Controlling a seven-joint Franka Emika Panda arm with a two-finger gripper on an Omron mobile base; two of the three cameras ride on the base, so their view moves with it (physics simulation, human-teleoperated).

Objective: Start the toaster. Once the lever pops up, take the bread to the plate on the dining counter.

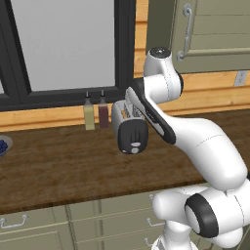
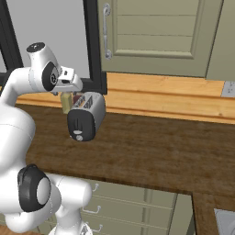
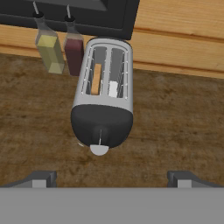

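Claw (image 3: 111,177) hangs open above toaster (image 3: 103,103) holding bread (image 3: 96,79) in one slot.

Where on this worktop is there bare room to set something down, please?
The worktop lies bare right of the toaster, out to the sink corner. The front strip between toaster and bowl is bare too. It is crowded where the two bottles stand against the toaster's left rear.
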